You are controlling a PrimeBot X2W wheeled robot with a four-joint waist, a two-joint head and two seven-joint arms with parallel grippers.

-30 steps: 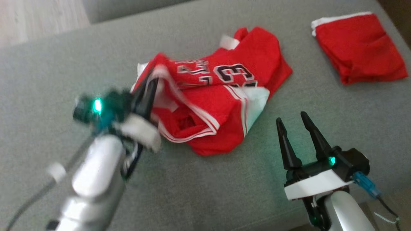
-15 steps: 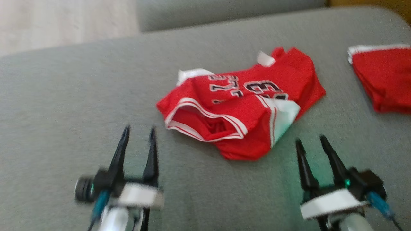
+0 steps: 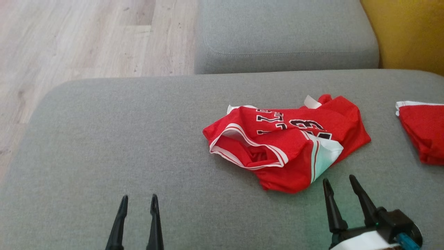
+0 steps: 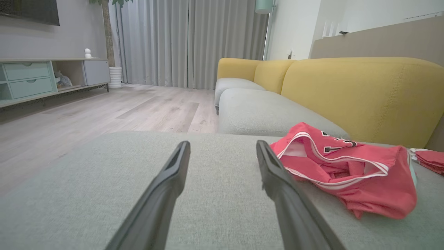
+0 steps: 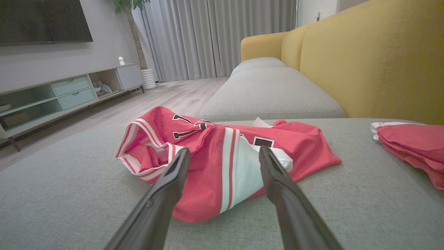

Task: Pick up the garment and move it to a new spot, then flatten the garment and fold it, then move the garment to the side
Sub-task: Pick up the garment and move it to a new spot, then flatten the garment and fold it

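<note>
The jersey (image 3: 288, 146) is lying crumpled toward the cushion's (image 3: 104, 146) right side. The left gripper (image 3: 139, 196) and right gripper (image 3: 339, 178) are being held near the front edge, jaws spread and empty. Risk being noted: bunched layers being pinched together, hindering flattening, or the folded cloth (image 3: 423, 135) at the right edge being snagged.

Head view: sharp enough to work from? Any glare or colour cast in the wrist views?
Head view: sharp; the crumpled red-and-white jersey shows legible numerals, with a green glow on the grey sofa cushion beside the right end effector. Left wrist view: jersey washed pinkish, left end effector softly blurred. Right wrist view: same pink cast, no glare.
</note>
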